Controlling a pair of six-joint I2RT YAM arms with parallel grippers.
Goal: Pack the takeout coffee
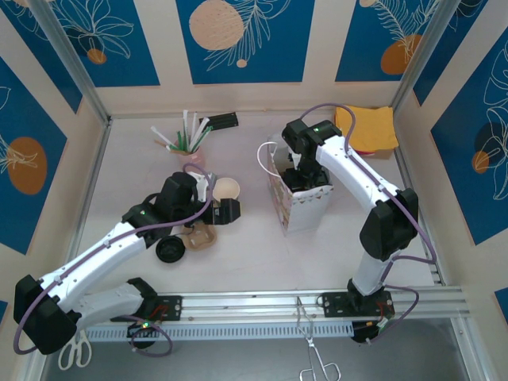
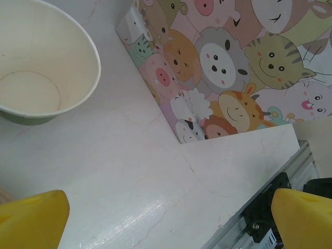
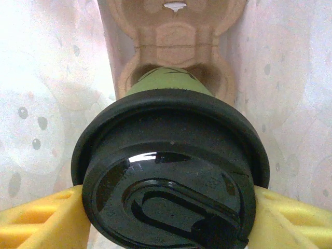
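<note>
My right gripper (image 3: 168, 212) is shut on a green takeout coffee cup (image 3: 167, 82) with a black lid (image 3: 171, 171). Its yellow fingers (image 3: 41, 218) press the lid's sides. The cup hangs inside the cartoon-animal paper bag (image 1: 302, 202), just above a slot of the brown cardboard cup carrier (image 3: 174, 44) at the bag's bottom. In the top view the right gripper (image 1: 305, 178) reaches down into the bag's open top. My left gripper (image 1: 226, 208) is open over bare table, with a lidless empty paper cup (image 2: 46, 67) just beyond it and the bag (image 2: 233, 67) to its right.
A loose black lid (image 1: 170, 250) and a second cardboard carrier (image 1: 198, 236) lie by the left arm. A cup of straws (image 1: 190, 143) stands at the back, a yellow cloth (image 1: 367, 127) at the back right. Tongs (image 1: 313, 353) and scissors (image 1: 75, 353) rest beyond the near rail.
</note>
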